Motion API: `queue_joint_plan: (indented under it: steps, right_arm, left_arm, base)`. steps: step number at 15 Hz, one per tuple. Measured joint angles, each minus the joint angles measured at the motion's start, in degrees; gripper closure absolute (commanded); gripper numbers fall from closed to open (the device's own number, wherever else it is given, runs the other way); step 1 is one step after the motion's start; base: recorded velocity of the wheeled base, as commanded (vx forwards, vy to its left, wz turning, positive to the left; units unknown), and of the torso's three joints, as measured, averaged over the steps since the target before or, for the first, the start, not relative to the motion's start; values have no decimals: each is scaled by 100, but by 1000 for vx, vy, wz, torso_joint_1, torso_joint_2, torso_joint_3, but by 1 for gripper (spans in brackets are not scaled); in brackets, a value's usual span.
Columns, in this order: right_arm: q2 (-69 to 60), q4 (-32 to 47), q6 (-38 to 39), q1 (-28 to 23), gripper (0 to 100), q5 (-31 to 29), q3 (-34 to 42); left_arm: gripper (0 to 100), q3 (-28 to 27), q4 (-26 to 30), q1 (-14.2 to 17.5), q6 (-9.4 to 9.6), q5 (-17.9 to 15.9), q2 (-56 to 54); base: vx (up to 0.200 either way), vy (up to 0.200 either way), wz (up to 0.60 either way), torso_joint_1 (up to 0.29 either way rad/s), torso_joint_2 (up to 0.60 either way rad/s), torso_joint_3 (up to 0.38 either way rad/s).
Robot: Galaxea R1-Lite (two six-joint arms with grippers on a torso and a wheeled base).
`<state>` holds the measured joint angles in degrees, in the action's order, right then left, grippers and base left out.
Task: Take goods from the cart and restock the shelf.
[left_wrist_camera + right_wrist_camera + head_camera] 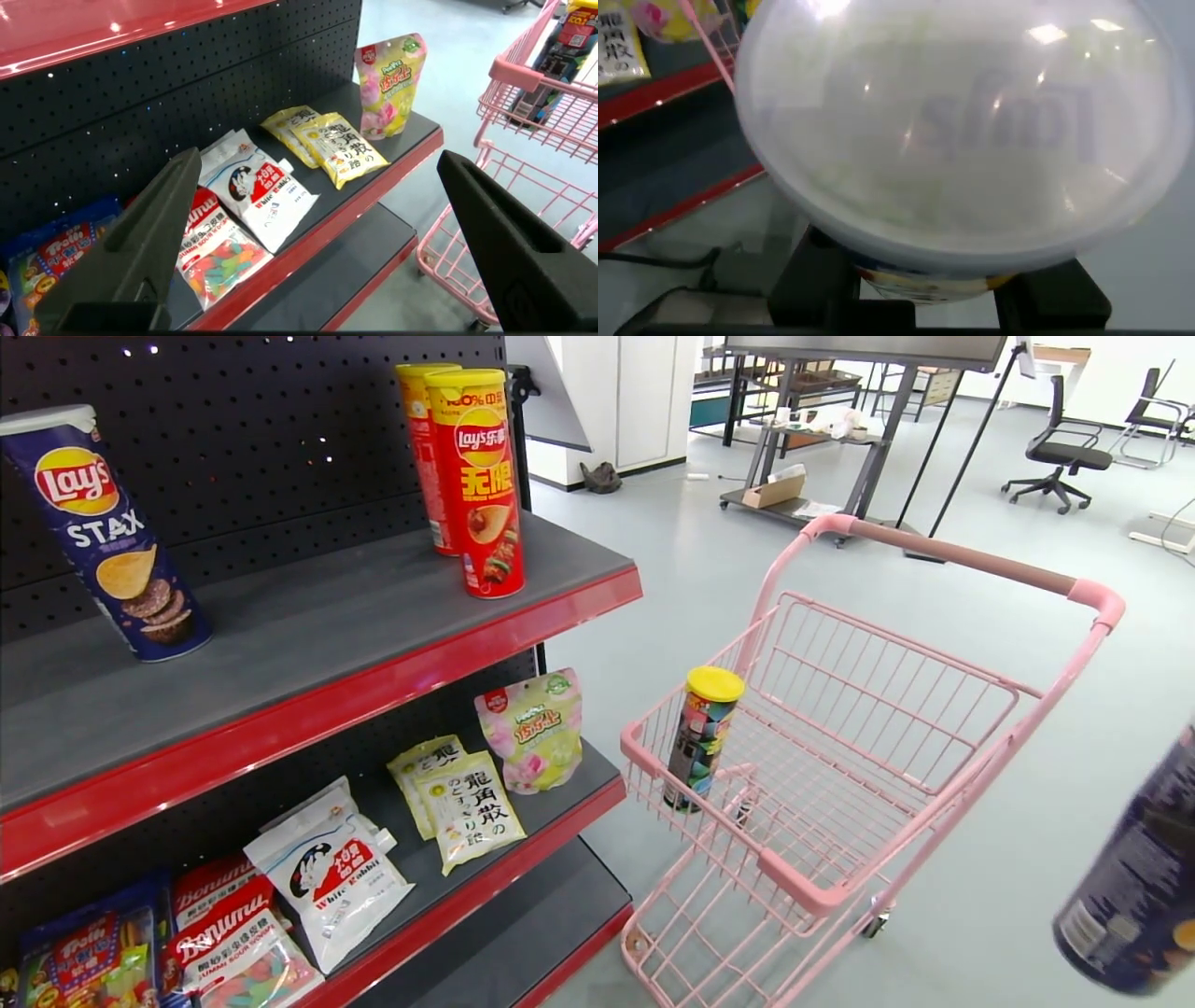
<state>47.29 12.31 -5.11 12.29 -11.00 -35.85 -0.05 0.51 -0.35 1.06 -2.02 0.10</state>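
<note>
Holding a dark blue chip can point(1134, 887) in my right gripper point(929, 285), fingers closed around it, beside the pink cart point(943, 555). My left gripper point(318, 187) is spread wide and empty, facing the lower shelf point(416, 131).

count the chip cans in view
5: blue can left on the top shelf, two red cans at its right end, yellow-lidded can in the cart, dark can in the right gripper. Others could be hidden.

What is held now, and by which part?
The right end effector holds a dark blue chip can by its body below the lid; left end effector holds nothing.
</note>
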Motion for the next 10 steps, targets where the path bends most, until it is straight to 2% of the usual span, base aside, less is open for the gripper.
queue_joint_plan:
  steps: [3,10]
  right_arm:
    - [-1129,831,-1,-143,100,-52,391]
    - [-1804,901,0,-184,100,-27,556]
  left_arm:
    - [0,0,4,0,0,2,0]
    - [0,0,0,0,-6,2,0]
  base:
    - [0,0,0,49,-155,-99]
    - [0,0,0,200,-539,-339]
